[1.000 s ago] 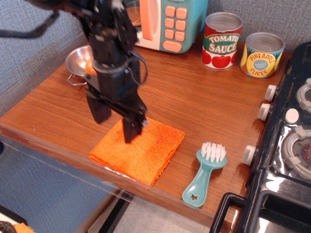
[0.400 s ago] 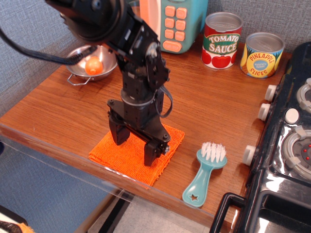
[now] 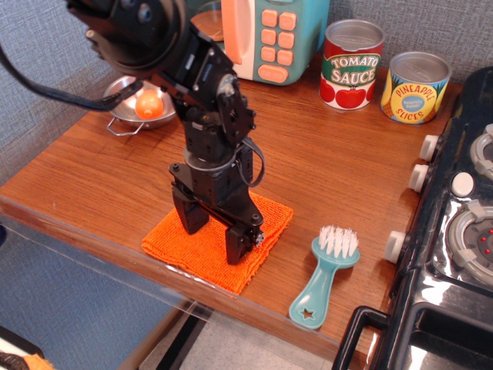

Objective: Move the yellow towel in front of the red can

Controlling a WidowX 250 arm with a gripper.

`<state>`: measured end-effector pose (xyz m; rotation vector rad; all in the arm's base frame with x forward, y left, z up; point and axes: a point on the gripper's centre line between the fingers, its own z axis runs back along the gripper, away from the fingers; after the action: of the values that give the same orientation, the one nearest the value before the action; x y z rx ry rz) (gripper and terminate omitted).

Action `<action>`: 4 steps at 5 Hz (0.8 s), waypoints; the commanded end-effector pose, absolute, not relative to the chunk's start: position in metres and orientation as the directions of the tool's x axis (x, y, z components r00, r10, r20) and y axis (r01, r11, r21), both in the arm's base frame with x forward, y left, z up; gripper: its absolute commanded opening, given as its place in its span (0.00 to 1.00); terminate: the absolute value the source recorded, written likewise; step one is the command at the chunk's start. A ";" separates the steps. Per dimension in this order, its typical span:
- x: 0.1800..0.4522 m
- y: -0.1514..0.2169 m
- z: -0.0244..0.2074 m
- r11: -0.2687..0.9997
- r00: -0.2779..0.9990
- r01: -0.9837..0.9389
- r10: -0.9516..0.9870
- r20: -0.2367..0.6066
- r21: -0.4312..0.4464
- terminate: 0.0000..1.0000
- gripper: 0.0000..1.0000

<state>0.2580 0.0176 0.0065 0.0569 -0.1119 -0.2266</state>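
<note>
End effector (image 3: 218,232) pressing down onto orange towel (image 3: 197,245) at worktop (image 3: 323,166) front edge, fingers spread apart, gripping nothing yet. Red can (image 3: 351,64) standing well apart at back. Towel likely soft, light, floppy; pinching bunched fold mid-cloth seeming best.

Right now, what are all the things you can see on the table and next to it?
Folded orange ribbed towel: one, near the front edge of the brown wooden table.
Red tomato sauce can: one, back of the table.
Yellow-and-blue pineapple slices can: one, right of the red can.
Teal toy microwave with orange buttons: one, back, left of the cans.
Small silver metal bowl: one, back left, holding an orange ball.
Teal brush with white bristles: one, right of the towel.
Black toy stove: one, far right.
Black robot claw: one, open, fingers down on the towel.
</note>
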 end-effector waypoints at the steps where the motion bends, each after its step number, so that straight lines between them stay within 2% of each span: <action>1: 0.272 0.021 -0.018 0.958 0.954 0.283 -0.287 0.085 0.057 0.00 1.00; 4: 0.374 0.012 -0.014 0.984 0.976 0.170 -0.176 0.125 0.055 0.00 1.00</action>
<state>0.3838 0.0114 0.0042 0.0456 -0.1716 -0.1737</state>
